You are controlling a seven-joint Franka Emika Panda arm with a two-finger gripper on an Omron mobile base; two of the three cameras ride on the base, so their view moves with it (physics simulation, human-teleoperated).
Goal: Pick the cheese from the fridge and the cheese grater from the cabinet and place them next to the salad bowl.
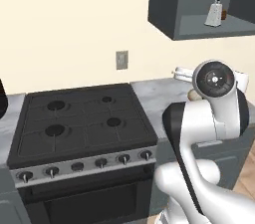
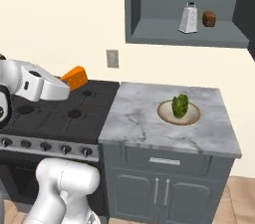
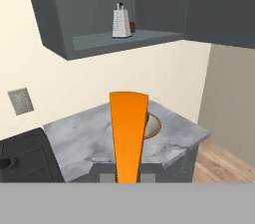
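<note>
Orange cheese wedge (image 2: 74,77) clamped in the arm's gripper (image 2: 66,84) above the black stove (image 2: 60,111); best set gently on marble just beside the tan salad bowl (image 2: 179,113)

In the hand view the cheese (image 3: 128,136) hides most of the salad bowl (image 3: 154,124), and the gripper's fingertips on each side of the cheese's base can be made out. In the left base view the arm (image 1: 211,113) covers the counter right of the stove (image 1: 82,123). The brown lump (image 2: 209,18) beside the cheese grater (image 2: 188,19) is too small to identify.
</note>
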